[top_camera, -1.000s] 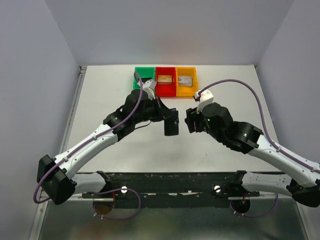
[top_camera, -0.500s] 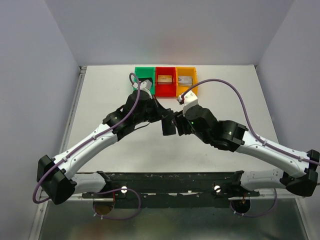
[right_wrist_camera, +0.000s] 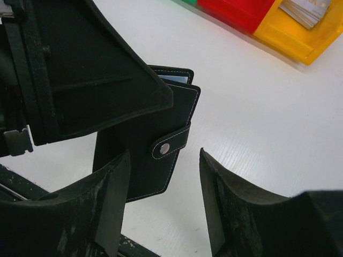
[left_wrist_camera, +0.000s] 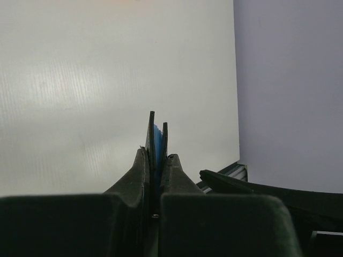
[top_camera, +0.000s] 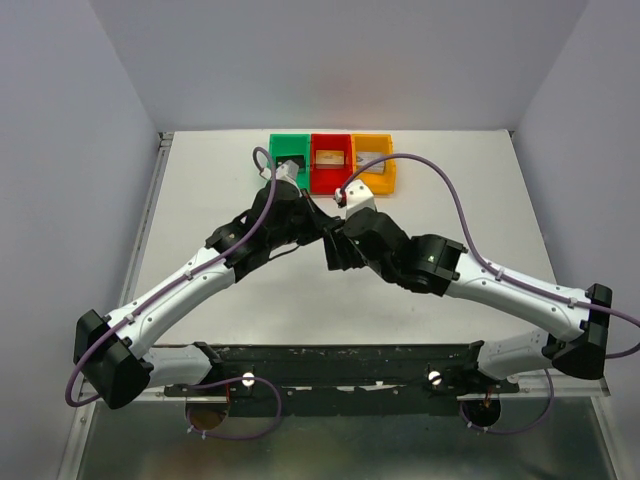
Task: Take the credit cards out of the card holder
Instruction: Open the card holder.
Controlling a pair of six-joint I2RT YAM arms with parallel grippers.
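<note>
Table (top_camera: pixel 200 200): white, both arms meet over its middle. Left arm (top_camera: pixel 190 280) reaches in from the near-left, right arm (top_camera: pixel 500 290) from the near-right.

Three bins in a row at the far edge: green bin (top_camera: pixel 290 148), red bin (top_camera: pixel 330 160), orange bin (right_wrist_camera: pixel 289 40). Orange one holds a grey flat stack (right_wrist_camera: pixel 308 10). I can't tell what it is from here.

Card holder (right_wrist_camera: pixel 155 160): black, stitched edges, held up off the table between the two wrists, near the middle and in front of the bins. It's folded, and its snap tab (right_wrist_camera: pixel 164 148) lies across the front flap.

Left gripper (left_wrist_camera: pixel 156 163): clenched on the card holder. The left wrist view sees it edge-on, two black leaves sticking out past the fingertips with a blue sliver (left_wrist_camera: pixel 157 131) between them.

Right gripper (right_wrist_camera: pixel 164 176): released, jaws spread wide. One finger is in front of the holder's lower left part and the other is out past its tab side. Contact isn't readable from this angle, probably none.

Top view: the holder is lost in the black of the two wrists.

No loose cards visible on the table.
</note>
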